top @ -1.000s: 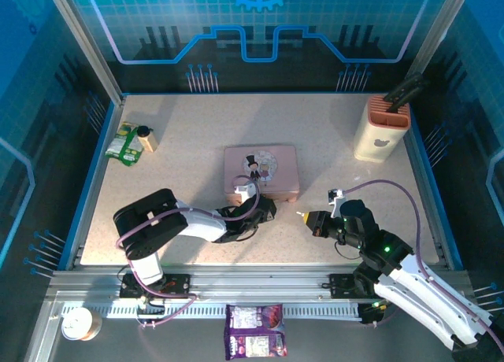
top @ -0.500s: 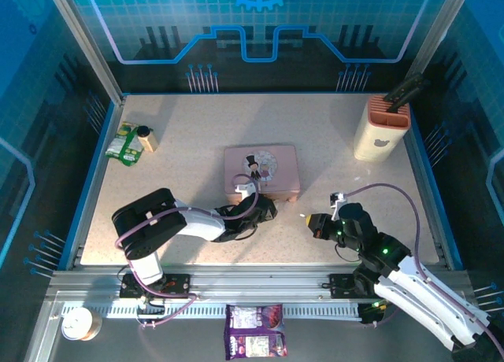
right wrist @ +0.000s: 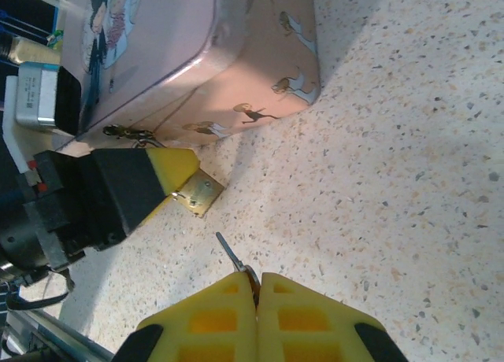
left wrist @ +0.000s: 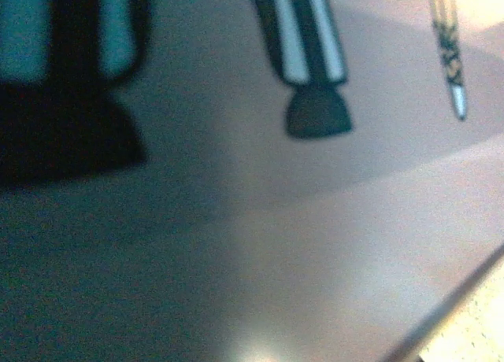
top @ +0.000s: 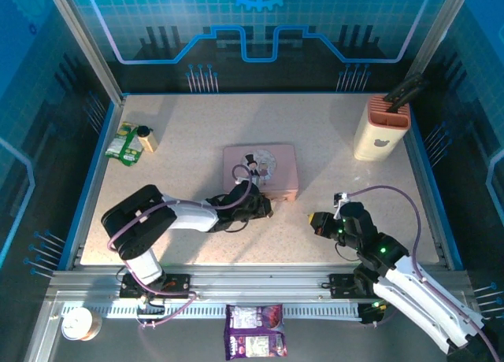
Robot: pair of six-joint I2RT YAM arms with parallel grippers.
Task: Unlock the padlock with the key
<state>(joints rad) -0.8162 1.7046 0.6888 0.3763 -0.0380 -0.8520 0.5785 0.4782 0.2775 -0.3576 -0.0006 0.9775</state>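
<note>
Right wrist: right gripper (right wrist: 256, 279) clamped on key (right wrist: 230, 252), tip near padlock (right wrist: 200, 195), apart; padlock gripped by left gripper (right wrist: 177, 173)

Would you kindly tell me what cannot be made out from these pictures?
The padlock shackle: right wrist view, mostly behind the left gripper, so its grip is unclear.
The key head: right wrist view, buried between the pads of the shut right gripper.
Left wrist view: blurred, too close to the tin.
Top view: padlock and key too small, under the grippers.
</note>
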